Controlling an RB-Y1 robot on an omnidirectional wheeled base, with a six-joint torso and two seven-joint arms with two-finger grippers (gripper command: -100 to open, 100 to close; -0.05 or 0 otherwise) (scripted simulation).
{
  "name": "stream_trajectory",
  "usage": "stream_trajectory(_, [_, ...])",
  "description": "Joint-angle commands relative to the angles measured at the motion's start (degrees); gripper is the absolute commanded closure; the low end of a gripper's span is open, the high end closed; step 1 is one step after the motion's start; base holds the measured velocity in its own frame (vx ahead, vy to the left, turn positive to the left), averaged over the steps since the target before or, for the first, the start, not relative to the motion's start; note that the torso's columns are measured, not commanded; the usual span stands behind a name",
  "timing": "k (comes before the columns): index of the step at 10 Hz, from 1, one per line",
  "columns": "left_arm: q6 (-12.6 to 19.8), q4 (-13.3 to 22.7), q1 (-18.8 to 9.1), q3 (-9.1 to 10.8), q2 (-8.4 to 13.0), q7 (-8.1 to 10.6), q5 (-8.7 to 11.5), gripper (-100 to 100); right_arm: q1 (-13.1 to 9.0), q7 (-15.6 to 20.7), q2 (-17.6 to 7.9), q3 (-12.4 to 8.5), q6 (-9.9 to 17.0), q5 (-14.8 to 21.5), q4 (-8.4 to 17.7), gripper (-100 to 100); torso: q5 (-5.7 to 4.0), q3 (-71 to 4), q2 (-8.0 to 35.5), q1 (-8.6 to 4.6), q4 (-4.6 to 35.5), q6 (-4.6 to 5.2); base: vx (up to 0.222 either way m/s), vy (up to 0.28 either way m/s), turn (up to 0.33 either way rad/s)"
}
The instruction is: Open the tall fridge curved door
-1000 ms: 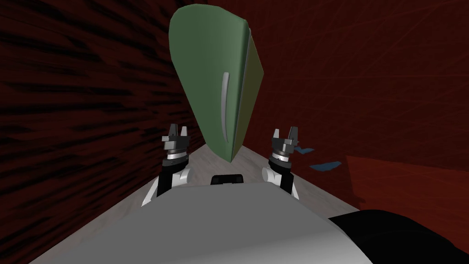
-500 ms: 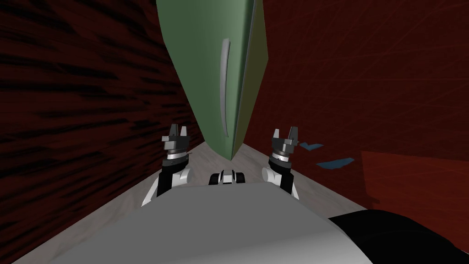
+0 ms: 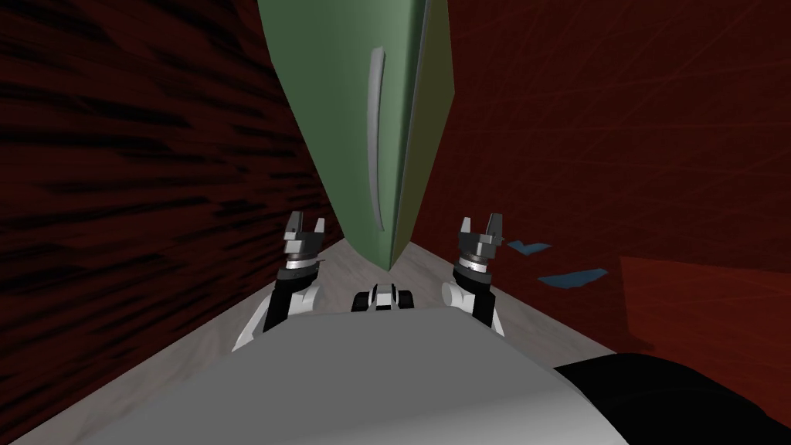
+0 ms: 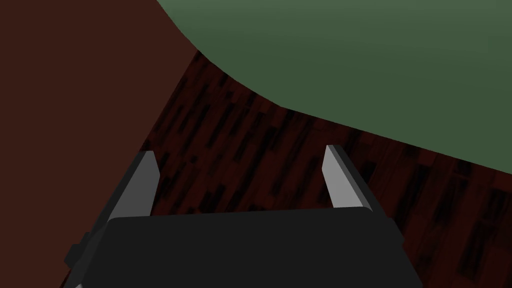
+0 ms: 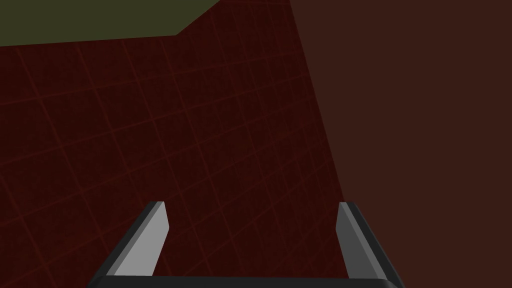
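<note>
A tall green fridge [image 3: 332,93] stands ahead in the head view, its curved door shut. A long light grey handle [image 3: 374,139] runs down the door near the right-hand seam. My left gripper [image 3: 303,229] is low, left of the fridge's bottom corner and apart from it, open and empty. In the left wrist view the left gripper [image 4: 239,152] has spread fingers, and the green door [image 4: 350,60] curves beyond them. My right gripper [image 3: 480,226] hangs to the right of the fridge, open and empty. The right gripper [image 5: 251,206] faces a dark red wall.
Dark red walls [image 3: 139,170] close in on both sides, with a narrow strip of pale floor [image 3: 193,348] leading to the fridge. Two blue patches [image 3: 572,276] lie low on the right, beside a dark red block [image 3: 695,309].
The fridge looms larger, and its top now runs off the picture. My left gripper's fingers are still open. The right arm is unchanged.
</note>
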Motion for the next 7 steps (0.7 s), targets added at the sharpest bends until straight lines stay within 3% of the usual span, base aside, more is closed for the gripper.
stream_trajectory(1, [-1.25,3.67,-0.83,0.51,1.84,-1.35,-0.49,-100,0.00,0.00,0.00,0.00,0.00,0.00,0.00,0,0.00,-0.01,-0.02,-0.01,0.00,0.00,0.074,-0.070,0.025])
stream_trajectory(7, [-4.81,13.29,-2.56,1.43,4.29,-5.07,-2.02,-100,0.00,0.00,0.00,0.00,0.00,0.00,0.00,0,0.01,0.00,0.00,0.04,0.01,0.00,0.057,-0.069,0.032])
